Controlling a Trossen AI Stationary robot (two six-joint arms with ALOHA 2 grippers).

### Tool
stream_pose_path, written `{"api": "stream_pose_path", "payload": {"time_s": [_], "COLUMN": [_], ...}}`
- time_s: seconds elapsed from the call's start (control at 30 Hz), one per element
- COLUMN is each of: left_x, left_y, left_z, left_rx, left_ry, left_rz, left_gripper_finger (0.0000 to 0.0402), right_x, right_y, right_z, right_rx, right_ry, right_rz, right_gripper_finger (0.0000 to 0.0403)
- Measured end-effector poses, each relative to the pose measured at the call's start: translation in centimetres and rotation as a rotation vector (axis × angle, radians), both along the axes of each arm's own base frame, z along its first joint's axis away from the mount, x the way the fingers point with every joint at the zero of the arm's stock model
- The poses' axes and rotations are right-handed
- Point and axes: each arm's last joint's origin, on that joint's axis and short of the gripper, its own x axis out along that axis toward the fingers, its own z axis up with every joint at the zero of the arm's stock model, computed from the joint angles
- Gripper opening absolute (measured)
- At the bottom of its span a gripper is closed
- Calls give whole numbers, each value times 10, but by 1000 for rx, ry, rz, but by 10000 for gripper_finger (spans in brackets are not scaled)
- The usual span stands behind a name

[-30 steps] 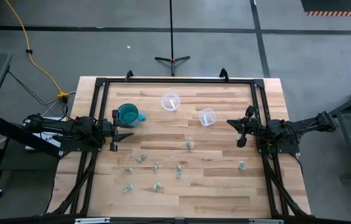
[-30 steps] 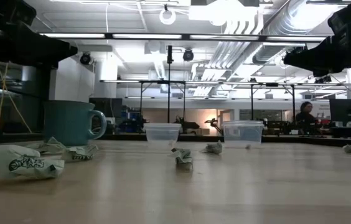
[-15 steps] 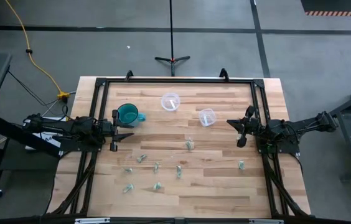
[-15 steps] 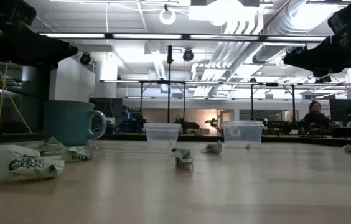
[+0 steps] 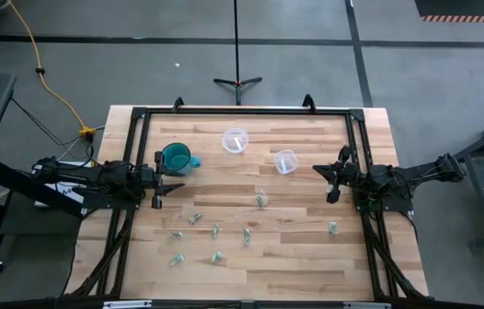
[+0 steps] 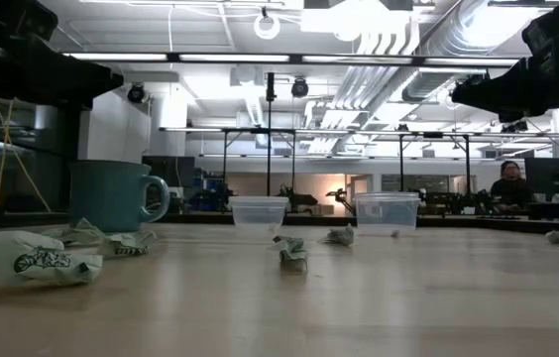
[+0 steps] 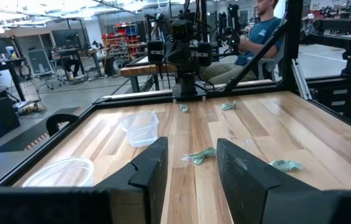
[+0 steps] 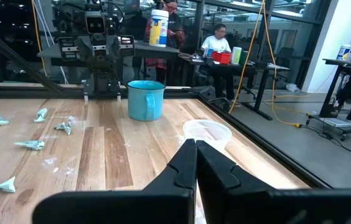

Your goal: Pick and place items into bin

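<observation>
Several tiny crumpled pale green-and-whitish items [image 5: 246, 233] lie scattered on the wooden table's near half, one apart near the right side [image 5: 333, 227]. In the low view they show as wads [image 6: 42, 260] [image 6: 291, 253]. My left gripper [image 5: 173, 181] hovers open at the table's left side, just near of the teal mug [image 5: 176, 158]; its fingers [image 7: 150, 171] stand apart over bare wood. My right gripper [image 5: 321, 172] hovers shut at the right side, its fingers [image 8: 185, 163] closed together near a clear tub [image 5: 286, 161].
Two clear plastic tubs stand on the far half, one [image 5: 234, 140] near the far edge and the other [image 6: 387, 211] right of centre. A black frame [image 5: 242, 112] rims the table. People sit in the room beyond [image 7: 259, 31] [image 8: 216, 40]. Bare wood lies between the arms.
</observation>
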Motion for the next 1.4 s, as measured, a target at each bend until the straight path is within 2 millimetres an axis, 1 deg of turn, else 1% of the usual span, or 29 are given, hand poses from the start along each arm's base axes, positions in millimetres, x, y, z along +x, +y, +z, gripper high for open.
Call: {"api": "stream_pose_path", "payload": {"time_s": [0.23,0.4,0.5,0.63,0.73,0.9,1.0,1.1,1.17,1.23,1.3,1.4], "left_x": [0,0,0,0,0,0,0,0,0,0,0,0], "left_y": [0,0,0,0,0,0,0,0,0,0,0,0], "left_z": [0,0,0,0,0,0,1,1,0,1,1,1], "left_rx": [0,0,0,-61,-120,-130,-133,-133,-132,-132,-132,-132], "left_ry": [0,0,-1,-4,-6,-7,-19,-18,-10,-11,-13,-15], "left_rz": [0,0,0,-1,-2,-2,-3,-3,-2,-2,5,7], "left_gripper_finger": [172,172,172,172,172,172,172,172,172,172,172,172], "right_x": [0,0,0,0,0,0,0,0,0,2,4,8], "right_y": [0,0,0,0,1,3,2,0,0,0,0,0], "right_z": [0,0,0,1,5,12,13,11,9,8,13,27], "right_rx": [-1,-69,-74,0,19,77,55,89,103,101,111,106], "right_ry": [0,24,25,-5,-59,-138,-141,-133,-124,-98,-85,-68], "right_rz": [0,-1,-1,15,51,115,82,16,2,-1,-6,-11], "right_gripper_finger": [0,0,0,0,0,0,1,2,14,39,75,139]}}
